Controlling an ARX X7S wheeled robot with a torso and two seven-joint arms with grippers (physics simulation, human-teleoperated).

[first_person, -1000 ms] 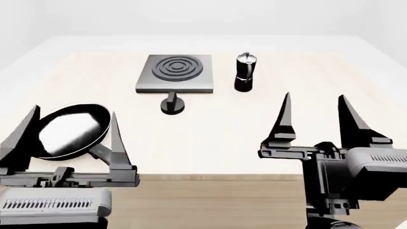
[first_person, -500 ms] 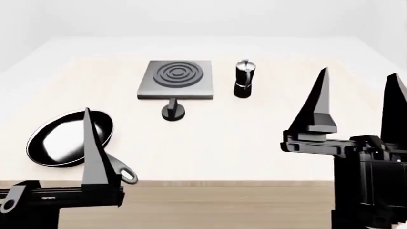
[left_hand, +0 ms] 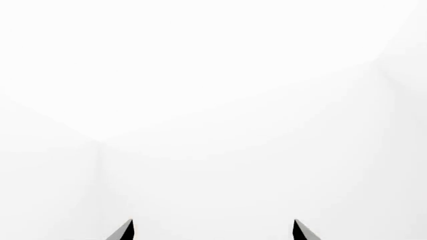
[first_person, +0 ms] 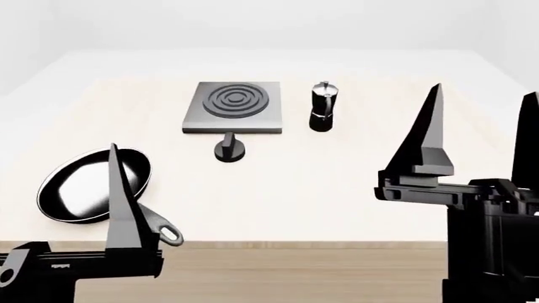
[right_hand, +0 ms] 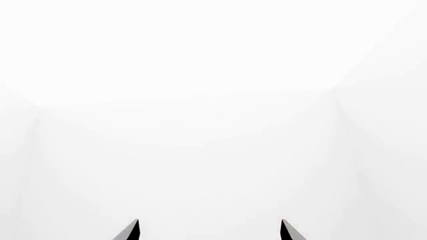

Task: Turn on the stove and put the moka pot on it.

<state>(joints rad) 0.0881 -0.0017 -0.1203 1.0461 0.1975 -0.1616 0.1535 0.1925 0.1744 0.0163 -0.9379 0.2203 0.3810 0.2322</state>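
The stove (first_person: 234,106), a flat grey square plate with a ring burner, lies on the light table at the back centre. Its round black knob (first_person: 229,151) stands just in front of it. The moka pot (first_person: 322,107), black with a silver top, stands upright to the right of the plate. My right gripper (first_person: 484,91) is open and empty, fingers pointing up, near the front right. Only one finger (first_person: 120,208) of my left gripper shows in the head view, at the front left. Both wrist views show only white walls, with the left gripper (left_hand: 213,224) and the right gripper (right_hand: 209,224) open and empty.
A black frying pan (first_person: 88,186) lies at the front left of the table, its handle (first_person: 161,228) towards the front edge, partly behind my left finger. The table's front edge (first_person: 278,243) runs just ahead of both grippers, with wooden floor below.
Over the last second both grippers rose and spread outward: the right one up and right, the left one leftward until one finger left the view. Little has moved in the last half second.
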